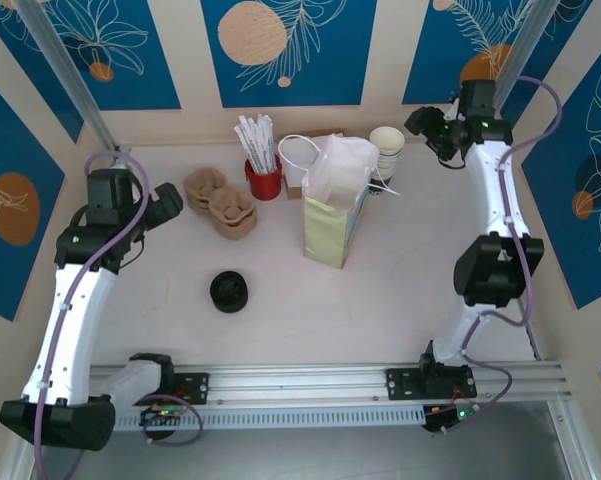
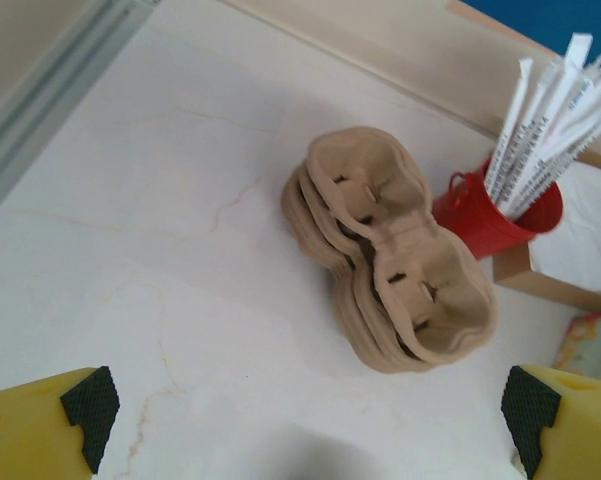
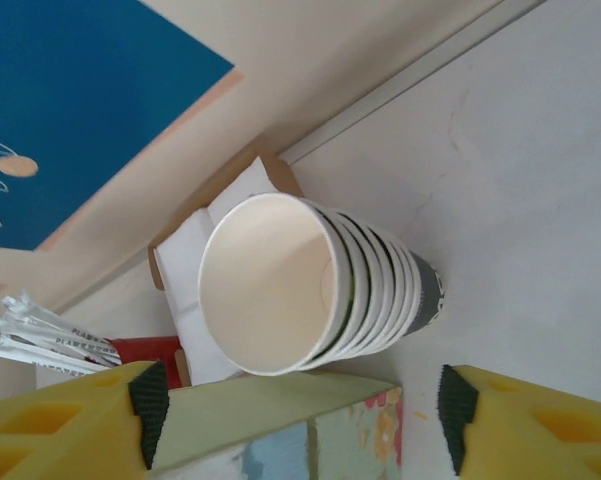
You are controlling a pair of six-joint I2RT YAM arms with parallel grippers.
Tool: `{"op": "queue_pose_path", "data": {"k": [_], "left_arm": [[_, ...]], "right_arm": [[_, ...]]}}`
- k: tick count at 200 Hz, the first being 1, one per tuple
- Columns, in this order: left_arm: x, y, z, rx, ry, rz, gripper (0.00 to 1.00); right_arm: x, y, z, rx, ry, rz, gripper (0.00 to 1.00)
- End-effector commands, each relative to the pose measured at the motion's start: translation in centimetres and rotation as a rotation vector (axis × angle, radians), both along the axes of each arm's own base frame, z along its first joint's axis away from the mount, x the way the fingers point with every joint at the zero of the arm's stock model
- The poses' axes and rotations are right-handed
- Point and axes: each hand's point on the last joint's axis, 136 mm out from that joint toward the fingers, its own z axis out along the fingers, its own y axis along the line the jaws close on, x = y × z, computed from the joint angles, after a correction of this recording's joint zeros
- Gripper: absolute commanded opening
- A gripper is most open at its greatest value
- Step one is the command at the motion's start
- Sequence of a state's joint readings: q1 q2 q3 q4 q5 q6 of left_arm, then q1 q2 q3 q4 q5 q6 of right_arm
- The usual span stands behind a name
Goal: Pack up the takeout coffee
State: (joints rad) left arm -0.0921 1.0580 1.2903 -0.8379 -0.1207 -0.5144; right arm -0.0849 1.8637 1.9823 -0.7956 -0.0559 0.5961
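The takeout coffee is out of view. A stack of cream paper cups (image 1: 387, 142) stands at the back right, its lowest cup dark-sided (image 3: 428, 292). My right gripper (image 1: 430, 132) hovers just right of that stack, open. In the right wrist view my right gripper (image 3: 302, 415) has its fingers spread wide, with the cup stack (image 3: 280, 290) ahead of them and nothing held. A low stack of black lids (image 1: 229, 291) lies on the table's near middle. My left gripper (image 1: 170, 205) is open above bare table (image 2: 180, 300), beside the cardboard cup carriers (image 2: 390, 260).
A tall pale green paper bag (image 1: 332, 220) with white tissue in its top stands mid-table, left of the cup stack. A red cup of wrapped straws (image 1: 264, 180) and a napkin box (image 3: 195, 250) sit at the back. Walls close in behind.
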Motion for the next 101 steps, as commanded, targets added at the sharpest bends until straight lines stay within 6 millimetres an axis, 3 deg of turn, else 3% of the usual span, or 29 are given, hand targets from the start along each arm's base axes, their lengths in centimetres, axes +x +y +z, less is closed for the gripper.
{"op": "queue_pose_path", "data": {"k": [1,47,101], "left_arm": [[-0.7,-2.1,-0.1,-0.039,0.058,-0.117,0.99],[-0.9,-2.9,-0.8,-0.029,0.092,-0.183,0.99],[-0.7,-3.3,-2.0,-0.045,0.119,-0.2,0.99]], "right_arm": [[-0.2,1.4,-1.1,-0.012,0.098,0.026,0.71],[2.2,1.7,-2.9,-0.115,0.142,0.007,0.66],[3.0,1.0,-4.5,-0.195,0.165,-0.036,0.62]]}}
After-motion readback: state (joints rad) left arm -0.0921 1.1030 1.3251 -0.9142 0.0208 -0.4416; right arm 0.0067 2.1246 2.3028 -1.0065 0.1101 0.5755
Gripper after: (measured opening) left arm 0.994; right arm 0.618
